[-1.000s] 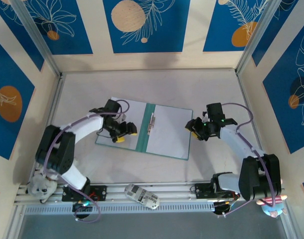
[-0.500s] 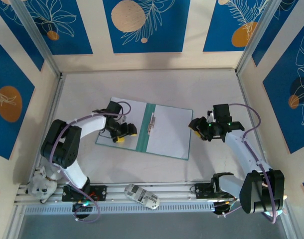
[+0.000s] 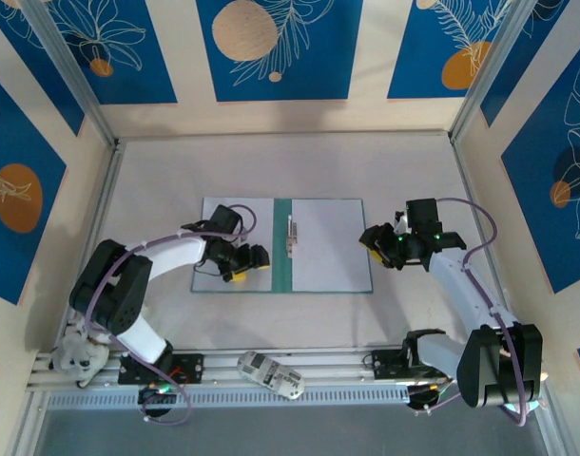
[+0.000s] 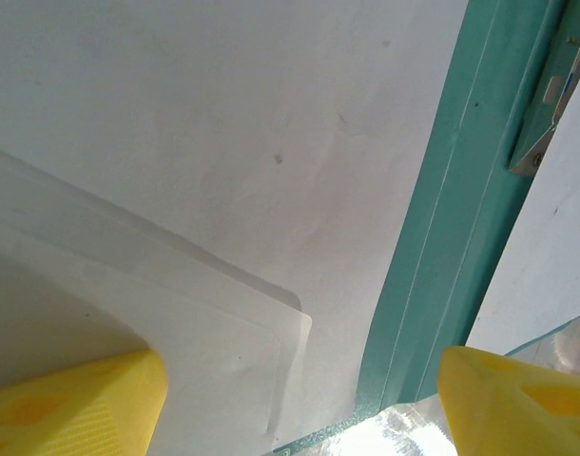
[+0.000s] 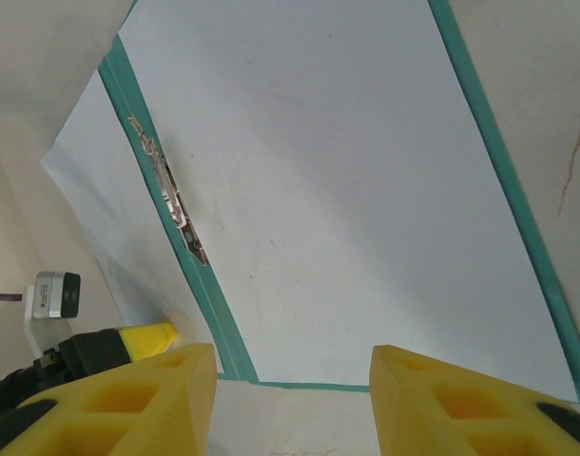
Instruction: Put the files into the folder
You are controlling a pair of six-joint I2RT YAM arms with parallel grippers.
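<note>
Top external view: the folder point(image 3: 281, 245) lies open on the table point(image 3: 271, 161), with white lining point(image 3: 328, 242) on both covers. The left end effector point(image 3: 242, 264) hovers over the left cover, fingers apart. The right end effector point(image 3: 374, 242), also apart, sits beside the right edge.

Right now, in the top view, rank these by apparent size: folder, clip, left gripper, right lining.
1. folder
2. right lining, covering about half the folder
3. left gripper, low over the left cover and plainly smaller than the lining
4. clip, a thin sliver
</note>
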